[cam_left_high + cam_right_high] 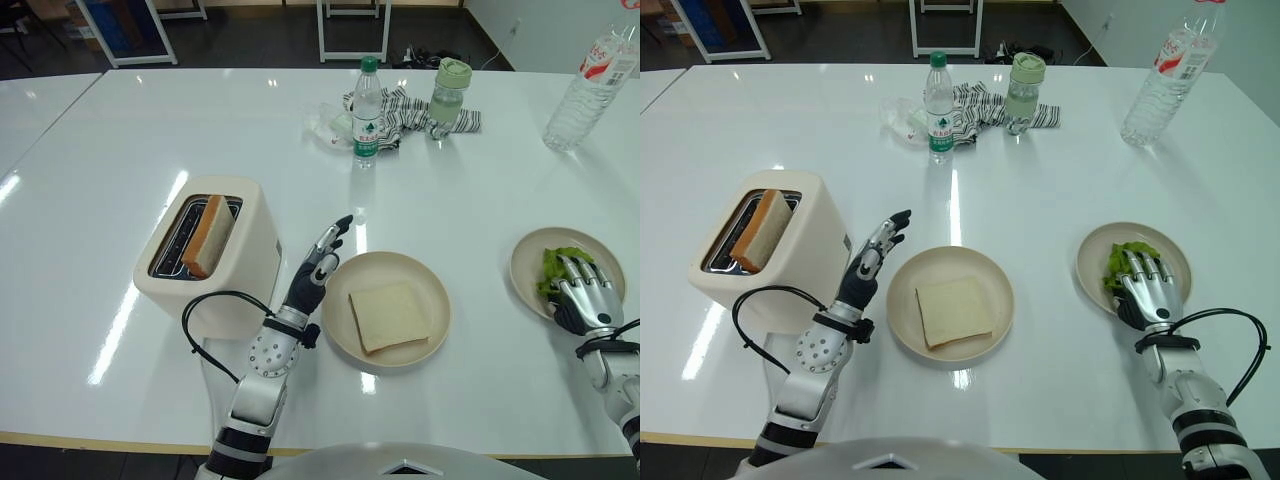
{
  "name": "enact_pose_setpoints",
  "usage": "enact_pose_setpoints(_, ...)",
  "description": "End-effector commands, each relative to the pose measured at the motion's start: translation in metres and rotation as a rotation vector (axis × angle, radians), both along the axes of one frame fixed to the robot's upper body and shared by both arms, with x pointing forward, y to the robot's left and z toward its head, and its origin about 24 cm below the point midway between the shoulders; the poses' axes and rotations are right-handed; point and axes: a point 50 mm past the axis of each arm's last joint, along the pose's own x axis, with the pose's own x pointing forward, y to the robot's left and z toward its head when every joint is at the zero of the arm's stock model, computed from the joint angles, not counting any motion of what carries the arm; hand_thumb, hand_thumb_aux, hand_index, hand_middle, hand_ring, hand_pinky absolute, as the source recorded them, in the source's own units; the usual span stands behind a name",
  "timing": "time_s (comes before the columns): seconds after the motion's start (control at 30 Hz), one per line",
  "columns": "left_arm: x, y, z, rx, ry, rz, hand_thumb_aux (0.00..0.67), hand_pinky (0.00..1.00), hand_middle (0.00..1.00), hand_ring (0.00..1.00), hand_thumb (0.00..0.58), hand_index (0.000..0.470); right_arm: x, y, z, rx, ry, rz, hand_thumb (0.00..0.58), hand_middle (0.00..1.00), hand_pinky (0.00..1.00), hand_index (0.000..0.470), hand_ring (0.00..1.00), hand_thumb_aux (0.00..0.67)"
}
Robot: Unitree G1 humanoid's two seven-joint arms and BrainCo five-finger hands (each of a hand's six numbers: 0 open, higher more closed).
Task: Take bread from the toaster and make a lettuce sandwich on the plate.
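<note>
A cream toaster (240, 250) stands at the left with one slice of bread (207, 236) upright in its slot. A second slice (388, 317) lies flat on the beige plate (430, 290) in the middle. My left hand (318, 265) sits between toaster and plate, fingers straight and holding nothing. A smaller plate (1095, 255) at the right holds green lettuce (1122, 262). My right hand (1148, 288) rests on that plate with its fingers laid over the lettuce; I cannot see whether they grip it.
At the back stand a green-capped water bottle (367, 112), a pale green tumbler (448, 95) on a striped cloth (400, 110), and a large clear bottle (590, 90) at the far right. My left wrist's black cable (205, 325) loops near the front edge.
</note>
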Motion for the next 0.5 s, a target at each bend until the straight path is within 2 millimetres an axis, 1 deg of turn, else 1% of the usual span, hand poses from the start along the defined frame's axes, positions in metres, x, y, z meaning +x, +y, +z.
enact_pose_setpoints(0.03,0.0,0.0,-0.004,0.015,0.021,0.001,0.0,0.0,0.0,0.0,0.0,0.0,-0.006,-0.002,-0.008,0.011,0.068,-0.007,0.58,0.0,0.0,0.47,0.0,0.67)
enact_pose_setpoints(0.17,0.0,0.001,-0.004,0.023,0.019,0.003,0.0,0.0,0.0,0.0,0.0,0.0,-0.007,-0.003,-0.003,0.025,0.037,-0.01,0.58,0.0,0.0,0.47,0.0,0.67)
enact_pose_setpoints(0.27,0.0,0.001,-0.005,0.027,0.019,0.002,0.0,0.0,0.0,0.0,0.0,0.0,-0.007,0.001,0.013,0.045,-0.05,0.01,0.58,0.0,0.0,0.47,0.0,0.67)
enact_pose_setpoints(0.37,0.001,0.001,-0.006,0.03,0.02,0.004,0.0,0.0,0.0,0.0,0.0,0.0,-0.005,0.018,0.041,0.08,-0.182,0.078,0.58,0.0,0.0,0.47,0.0,0.67)
enact_pose_setpoints(0.5,0.002,0.001,-0.006,0.032,0.019,0.004,0.0,0.0,0.0,0.0,0.0,0.0,-0.006,0.061,0.091,0.116,-0.368,0.226,0.58,0.0,0.0,0.47,0.0,0.67)
